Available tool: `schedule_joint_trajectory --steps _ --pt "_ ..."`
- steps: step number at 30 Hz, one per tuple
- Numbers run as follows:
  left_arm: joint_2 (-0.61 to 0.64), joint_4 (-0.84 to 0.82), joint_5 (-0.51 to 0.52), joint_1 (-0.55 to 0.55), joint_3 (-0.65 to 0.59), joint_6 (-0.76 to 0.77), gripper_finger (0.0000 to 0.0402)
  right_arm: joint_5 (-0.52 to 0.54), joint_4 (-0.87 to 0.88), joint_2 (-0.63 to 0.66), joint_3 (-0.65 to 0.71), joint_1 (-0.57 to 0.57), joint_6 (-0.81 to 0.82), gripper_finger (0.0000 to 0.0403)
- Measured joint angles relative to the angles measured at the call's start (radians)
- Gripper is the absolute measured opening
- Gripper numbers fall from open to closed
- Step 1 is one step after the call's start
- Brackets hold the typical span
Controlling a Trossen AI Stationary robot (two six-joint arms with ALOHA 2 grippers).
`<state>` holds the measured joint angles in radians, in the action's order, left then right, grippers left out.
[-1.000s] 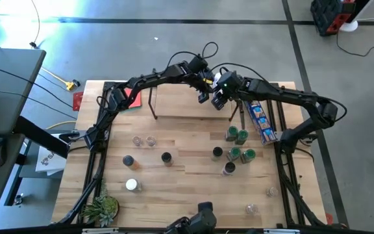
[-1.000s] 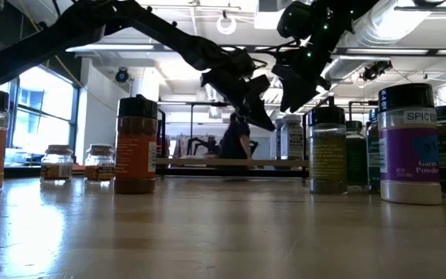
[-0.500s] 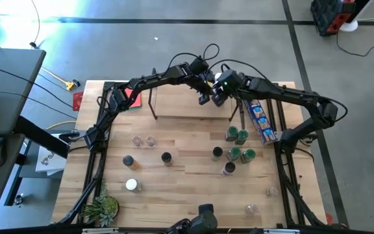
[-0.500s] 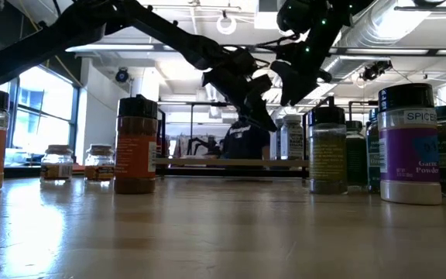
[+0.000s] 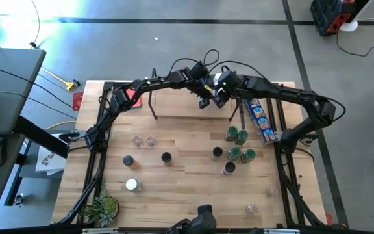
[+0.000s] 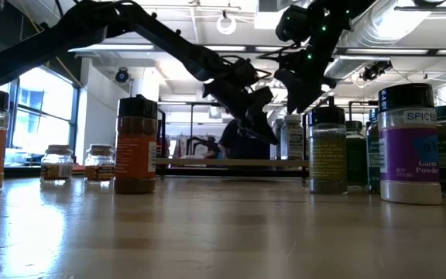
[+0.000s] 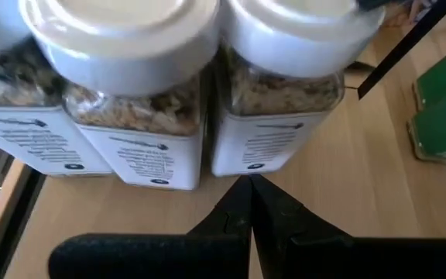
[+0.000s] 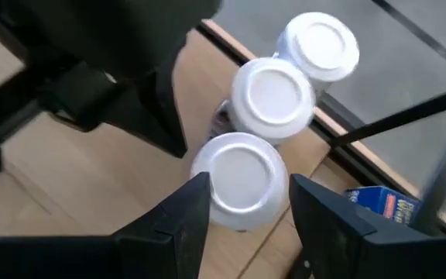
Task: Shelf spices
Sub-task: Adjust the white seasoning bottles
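Standing in a short row on the shelf (image 5: 187, 104) at the far side of the worktop (image 5: 187, 188), three white-lidded jars (image 8: 273, 97) show clear bodies, speckled tan contents and white labels in the left wrist view. The right tool (image 8: 242, 205) has its two fingers set either side of the nearest white-lidded jar (image 8: 240, 180), at about that jar's width; whether the pads press on it I cannot tell. The left tool (image 7: 251, 203) is closed, fingers together, empty, just in front of the row and low over the light-wood shelf board.

The shelf itself is a low pale-wood rack with thin black uprights (image 5: 153, 104) at its ends, narrower than the worktop.

On the open worktop the high view shows more spices: four green-lidded jars (image 5: 240, 136) clustered toward the right side, with two black-lidded jars beside them. Toward the left stand two small clear jars (image 5: 143, 140), two dark-lidded jars (image 5: 166, 157) and a single white-lidded jar (image 5: 132, 184). Two more clear jars (image 5: 251, 208) sit near the front right corner.

A blue snack packet (image 5: 260, 121) lies along the right edge, and a small green plant (image 5: 102, 208) sits at the front left corner.
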<state>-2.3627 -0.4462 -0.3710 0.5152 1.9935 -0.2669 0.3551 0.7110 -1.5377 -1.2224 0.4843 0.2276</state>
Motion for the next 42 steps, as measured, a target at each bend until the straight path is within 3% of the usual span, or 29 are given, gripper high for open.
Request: schedule_joint_trajectory --steps 11,42 --pt "0.000 0.021 0.000 0.000 -0.034 0.004 0.0000 -0.043 -0.055 -0.024 -0.003 0.000 -0.003 0.0172" --pt "0.002 0.158 0.008 0.000 -0.029 0.080 0.0000 -0.083 -0.004 -0.023 -0.001 0.020 0.061 0.0172"
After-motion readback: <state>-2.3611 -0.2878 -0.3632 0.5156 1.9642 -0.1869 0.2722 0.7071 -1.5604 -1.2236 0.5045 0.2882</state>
